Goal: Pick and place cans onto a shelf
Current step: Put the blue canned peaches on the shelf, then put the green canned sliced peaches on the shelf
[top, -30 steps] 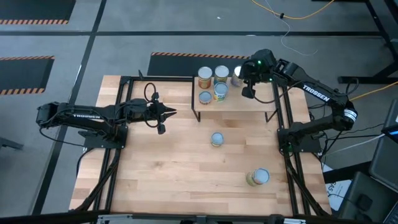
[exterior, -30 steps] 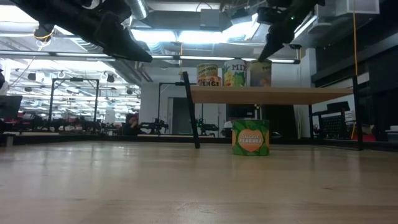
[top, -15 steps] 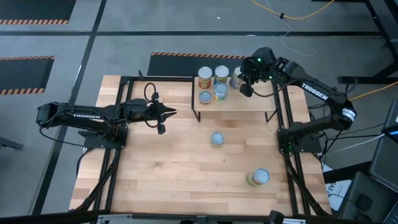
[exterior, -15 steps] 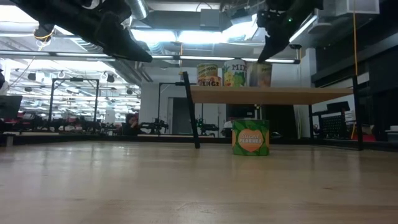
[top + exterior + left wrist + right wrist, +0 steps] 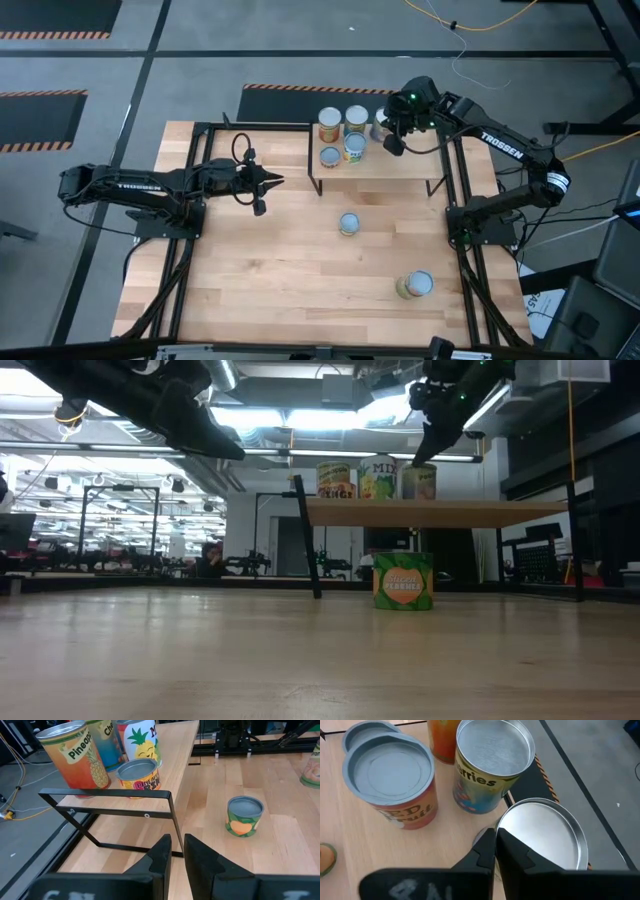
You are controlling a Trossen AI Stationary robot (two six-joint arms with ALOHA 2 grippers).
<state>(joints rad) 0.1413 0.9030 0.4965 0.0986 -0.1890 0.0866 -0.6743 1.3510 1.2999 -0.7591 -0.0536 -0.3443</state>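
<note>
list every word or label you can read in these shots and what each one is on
"TROSSEN": white, on the right arm.
"Pineapp", cut off: on the orange can on the shelf.
"rries", start hidden: on the open-topped can.
"ED", with "Fruit" below, start hidden: on the red can.
"MI": on the white can on the shelf.
The left arm's lettering and the green can's label are too small to read.

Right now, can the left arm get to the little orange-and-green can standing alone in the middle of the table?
Probably yes. The small orange-and-green can stands alone on bare wood past the left tool, beside the black-framed wooden shelf, with nothing between them.
</note>
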